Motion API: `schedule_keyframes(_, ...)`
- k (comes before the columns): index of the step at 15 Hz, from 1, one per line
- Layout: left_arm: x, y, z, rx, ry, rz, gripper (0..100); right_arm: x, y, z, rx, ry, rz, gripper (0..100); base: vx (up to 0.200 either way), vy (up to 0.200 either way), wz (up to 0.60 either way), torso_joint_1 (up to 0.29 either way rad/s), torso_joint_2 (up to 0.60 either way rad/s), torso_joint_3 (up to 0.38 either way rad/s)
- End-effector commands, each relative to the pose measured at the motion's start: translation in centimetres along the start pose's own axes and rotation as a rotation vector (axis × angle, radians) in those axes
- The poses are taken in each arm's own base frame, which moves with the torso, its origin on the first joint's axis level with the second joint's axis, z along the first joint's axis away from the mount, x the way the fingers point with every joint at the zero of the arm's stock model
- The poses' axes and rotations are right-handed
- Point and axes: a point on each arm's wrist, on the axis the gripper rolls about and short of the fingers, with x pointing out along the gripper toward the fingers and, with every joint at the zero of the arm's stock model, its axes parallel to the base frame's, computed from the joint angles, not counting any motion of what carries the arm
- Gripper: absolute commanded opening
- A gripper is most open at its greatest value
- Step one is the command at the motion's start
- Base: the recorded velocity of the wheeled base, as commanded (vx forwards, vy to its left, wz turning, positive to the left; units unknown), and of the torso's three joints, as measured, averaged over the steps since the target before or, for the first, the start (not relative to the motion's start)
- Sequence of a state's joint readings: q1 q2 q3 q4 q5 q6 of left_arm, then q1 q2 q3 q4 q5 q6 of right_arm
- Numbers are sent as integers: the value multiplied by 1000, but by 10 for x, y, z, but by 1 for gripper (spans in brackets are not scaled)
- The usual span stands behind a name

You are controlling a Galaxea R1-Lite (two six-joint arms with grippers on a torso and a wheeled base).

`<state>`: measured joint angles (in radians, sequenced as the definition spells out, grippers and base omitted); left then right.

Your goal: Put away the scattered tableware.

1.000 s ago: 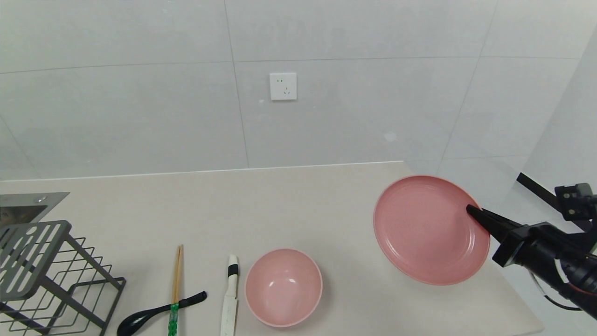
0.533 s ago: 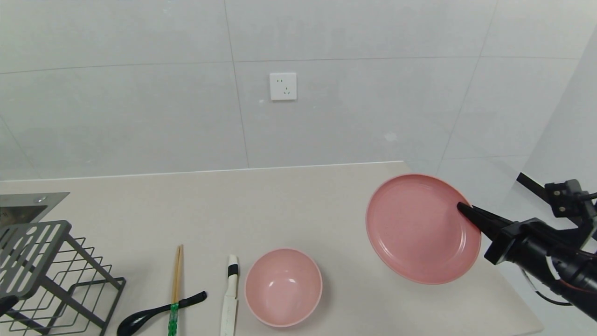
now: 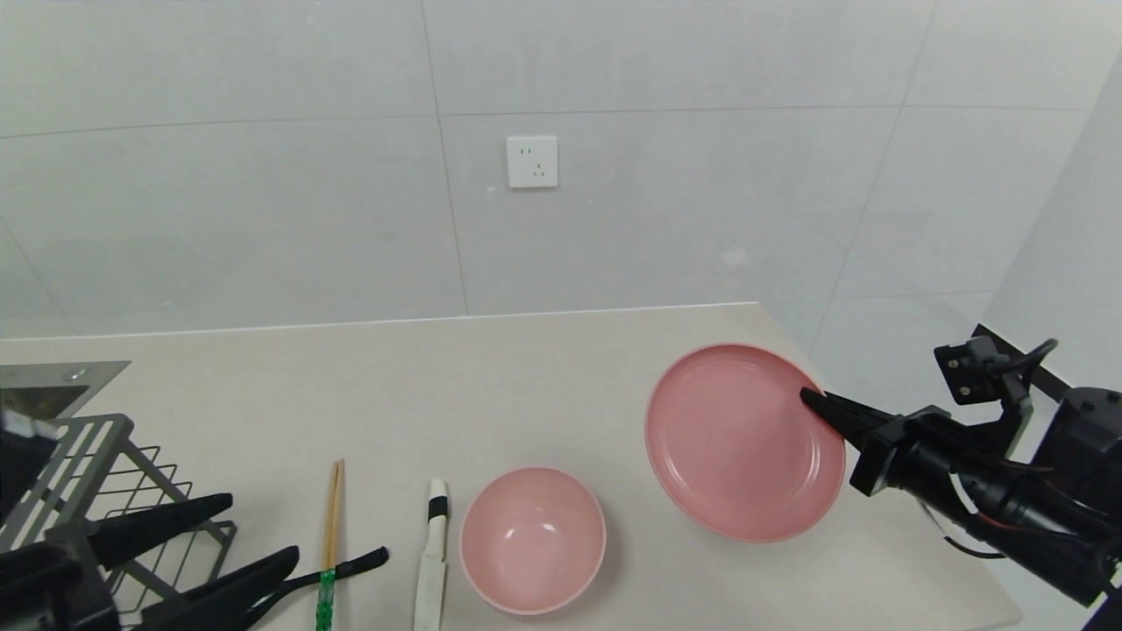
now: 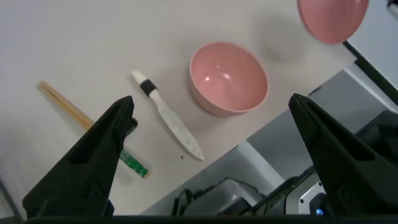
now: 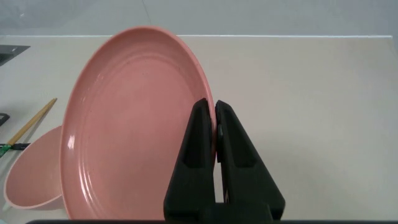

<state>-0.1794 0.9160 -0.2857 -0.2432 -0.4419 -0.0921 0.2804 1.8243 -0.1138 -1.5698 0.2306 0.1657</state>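
The right hand [image 3: 806, 396], two slim black tapered fingers, is closed tight on the right rim of a round pink plate [image 3: 741, 443], smooth and glossy with a shallow raised lip. The plate is tilted with its upper face turned toward the bench's left side, near the right edge of the pale, speckled bench [image 3: 438, 386]; whether its lower rim touches the surface cannot be told. Toward the front edge, about the middle, sits a deep pink bowl [image 3: 533, 536], upright and glossy inside. Just beside it on the left lies a white knife with a black band [image 3: 433, 561], pointing front to back. Further left lies a pair of slender wooden chopsticks with green ends [image 3: 331, 526], with a glossy black spoon [image 3: 364, 559] crossing them. A dark metal wire rack [image 3: 88, 456] stands at the front-left corner. The left hand [image 3: 263, 526] hangs over it, its black wedge-shaped fingers spread wide apart and holding nothing.
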Motion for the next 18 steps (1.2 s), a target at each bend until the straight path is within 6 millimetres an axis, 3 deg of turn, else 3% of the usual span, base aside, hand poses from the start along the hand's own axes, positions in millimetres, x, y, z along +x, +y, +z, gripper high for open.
schedule_keyframes(1, 46, 17, -6, -76, 199, -11, 100, 7, -1, 4, -7, -22, 13, 0, 0, 0, 0, 0, 0, 0)
schedule_keyframes(2, 47, 17, -7, -78, 205, -11, 100, 7, -2, 4, -7, -20, 12, 0, 0, 0, 0, 0, 0, 0)
schedule_keyframes(3, 65, 24, -15, -121, 306, -6, 100, 6, 0, 2, -7, -12, 17, 0, 0, 0, 0, 0, 0, 0)
schedule_keyframes(5, 75, 28, -16, -147, 342, -1, 100, 6, -1, 3, -6, -17, 13, 0, 0, 0, 0, 0, 0, 0)
schedule_keyframes(9, 96, 23, -12, -147, 372, -43, 100, 5, -1, 3, -9, -16, 13, 0, 0, 0, 0, 0, 0, 0)
schedule_keyframes(12, 122, 21, -19, -124, 448, -24, 100, 5, -1, 3, -11, -14, 13, 0, 0, 0, 0, 0, 0, 0)
schedule_keyframes(18, 167, 28, -29, -82, 386, -33, 100, 5, -1, 3, -11, -14, 13, 0, 0, 0, 0, 0, 0, 0)
